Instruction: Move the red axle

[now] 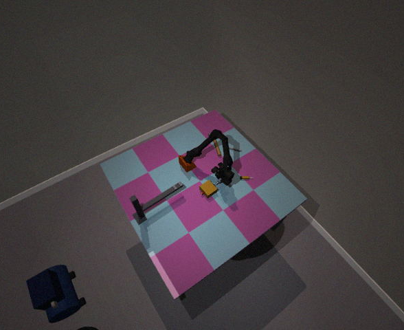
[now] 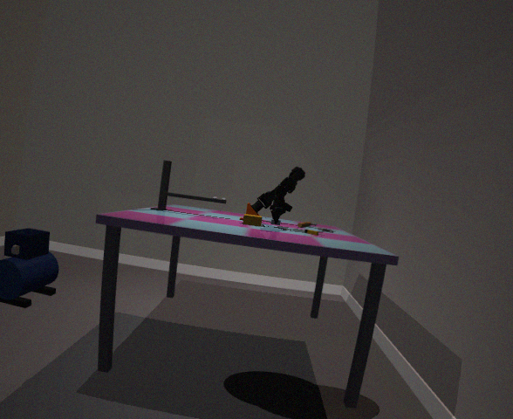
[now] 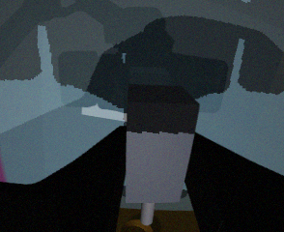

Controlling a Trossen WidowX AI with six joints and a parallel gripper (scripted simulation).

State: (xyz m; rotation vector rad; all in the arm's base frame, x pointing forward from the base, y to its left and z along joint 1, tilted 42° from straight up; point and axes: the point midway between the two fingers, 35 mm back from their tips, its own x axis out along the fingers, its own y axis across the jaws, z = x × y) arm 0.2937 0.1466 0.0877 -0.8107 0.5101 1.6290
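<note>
Seated in its yellow beam, the red axle shows only as a small red end at one side, the rest being hidden. Beam: one squat block, on the counter. Jaws: one pair, beside the beam, narrow and closed on a pale grey block with a dark upper face. Pin: one, slim and grey, between that block and a yellow-brown surface at the lower edge of the wrist view, probably the beam, though the dim light leaves contact uncertain. Arm: one, black, bent high, its foot by an orange wedge-shaped piece. Bracket: one, a long grey bar reaching out level from a dark upright post, well apart from the jaws. V-blocks: at the bar's free end, without the axle. Sundries: one orange-handled tool lying near the arm; one thin rod near it; one yellow-handled tool with a pale tip lying near the jaws. Floor stock: one blue drum-shaped machine, apart from the counter.
</note>
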